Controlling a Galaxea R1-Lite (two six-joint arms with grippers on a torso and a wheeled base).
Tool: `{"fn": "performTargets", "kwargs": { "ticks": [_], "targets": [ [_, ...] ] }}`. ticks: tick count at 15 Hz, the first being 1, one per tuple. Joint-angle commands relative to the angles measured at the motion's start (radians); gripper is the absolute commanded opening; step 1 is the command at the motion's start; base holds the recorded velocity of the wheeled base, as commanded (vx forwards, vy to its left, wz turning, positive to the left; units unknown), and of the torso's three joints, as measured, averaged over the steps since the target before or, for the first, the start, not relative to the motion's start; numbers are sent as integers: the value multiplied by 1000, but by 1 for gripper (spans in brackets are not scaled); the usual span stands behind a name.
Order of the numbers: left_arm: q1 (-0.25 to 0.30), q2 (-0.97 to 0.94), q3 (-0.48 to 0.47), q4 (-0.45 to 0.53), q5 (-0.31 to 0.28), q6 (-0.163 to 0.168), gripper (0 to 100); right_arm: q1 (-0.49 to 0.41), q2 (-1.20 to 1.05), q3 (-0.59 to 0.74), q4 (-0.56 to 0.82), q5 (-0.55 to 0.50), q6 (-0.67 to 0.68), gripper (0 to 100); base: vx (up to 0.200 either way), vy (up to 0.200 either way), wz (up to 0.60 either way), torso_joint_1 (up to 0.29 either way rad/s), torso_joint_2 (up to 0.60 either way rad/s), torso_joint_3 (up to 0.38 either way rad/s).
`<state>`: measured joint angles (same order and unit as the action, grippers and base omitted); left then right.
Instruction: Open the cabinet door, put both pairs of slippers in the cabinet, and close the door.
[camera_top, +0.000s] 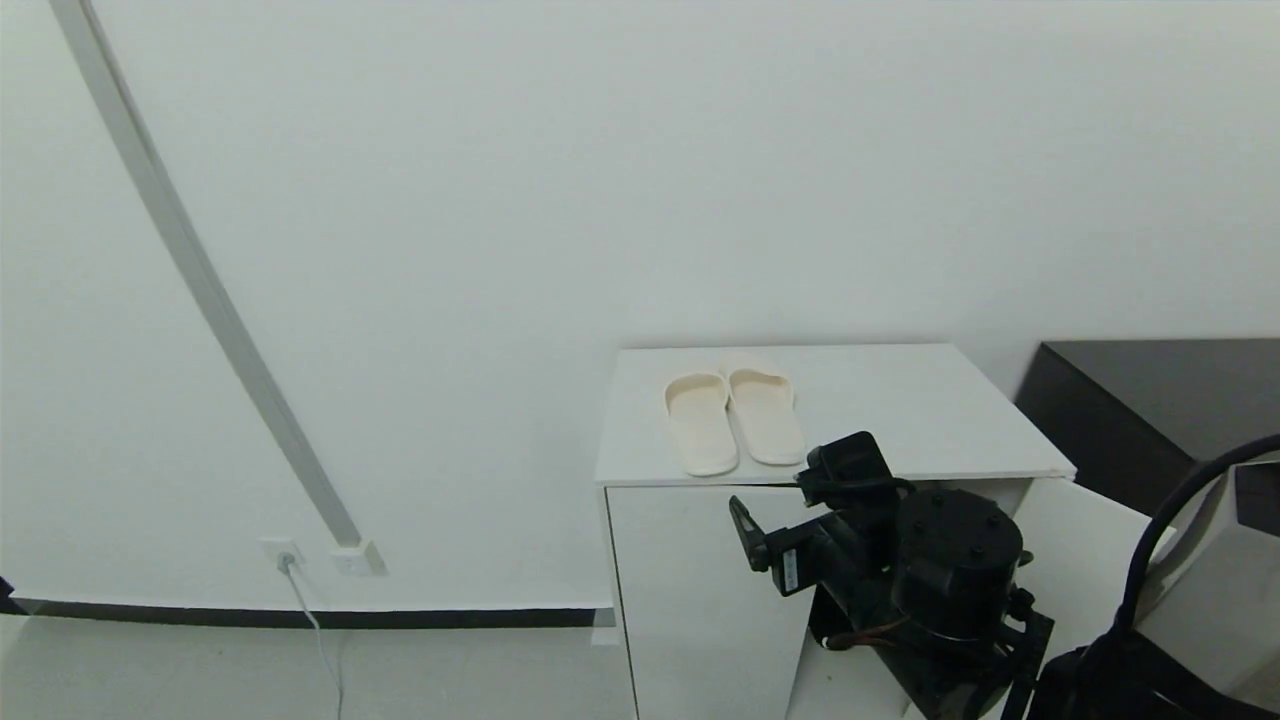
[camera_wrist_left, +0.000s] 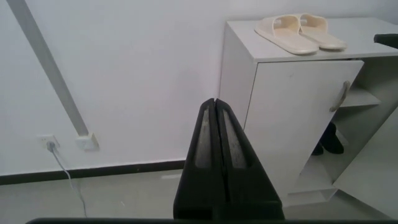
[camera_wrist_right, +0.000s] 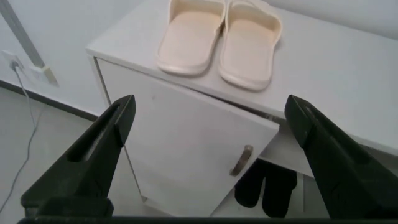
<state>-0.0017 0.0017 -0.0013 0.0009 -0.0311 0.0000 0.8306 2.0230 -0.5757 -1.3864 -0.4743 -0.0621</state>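
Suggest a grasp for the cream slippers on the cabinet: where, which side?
Likely the heel ends: cream slippers lie flat, side by side, heels toward the cabinet front edge. Come from the front with the right gripper, jaws open across both.

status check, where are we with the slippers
Left gripper shut, right gripper open. Cream slippers atop cabinet, black pair inside. Door open, nothing blocking.
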Motion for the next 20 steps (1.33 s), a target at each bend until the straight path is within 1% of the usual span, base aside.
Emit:
{"fn": "performTargets", "kwargs": {
  "ticks": [1, 5, 7, 8, 10, 12, 13, 14, 15, 20],
  "targets": [
    [0, 1, 0, -1, 0, 0, 0, -2, 3, 1, -8, 9, -1, 100, 0, 0, 0, 0, 0, 0],
    [0, 1, 0, 1, 0, 0, 0, -16, 2, -19, -10, 5, -31, 100, 0, 0, 0, 0, 0, 0],
    [0, 0, 0, -1, 0, 0, 0, -18, -4, -62, 52, -47, -33, 100, 0, 0, 0, 0, 0, 0],
    [0, 1, 0, -1, 0, 2, 0, -18, -26, -101, 153, -84, -8, 100, 0, 0, 0, 0, 0, 0],
    [0, 0, 0, -1, 0, 2, 0, -22, -59, -156, 287, -95, 54, 100, 0, 0, 0, 0, 0, 0],
    [0, 1, 0, 1, -1, 3, 0, -36, -102, -213, 480, -115, 154, 100, 0, 0, 0, 0, 0, 0],
    [0, 1, 0, 1, -1, 3, 0, -38, -118, -228, 538, -116, 188, 100, 0, 0, 0, 0, 0, 0],
    [0, 1, 0, 1, -1, 3, 0, -41, -153, -257, 670, -116, 254, 100, 0, 0, 0, 0, 0, 0],
    [0, 0, 0, 1, -3, 6, 0, -41, -167, -266, 710, -118, 278, 100, 200, 0, 0, 7, 7, -2],
    [0, 1, 0, 1, -4, 8, 0, -41, -153, -253, 711, -119, 288, 100, 200, 0, 0, 0, 2, 4]
  ]
}}
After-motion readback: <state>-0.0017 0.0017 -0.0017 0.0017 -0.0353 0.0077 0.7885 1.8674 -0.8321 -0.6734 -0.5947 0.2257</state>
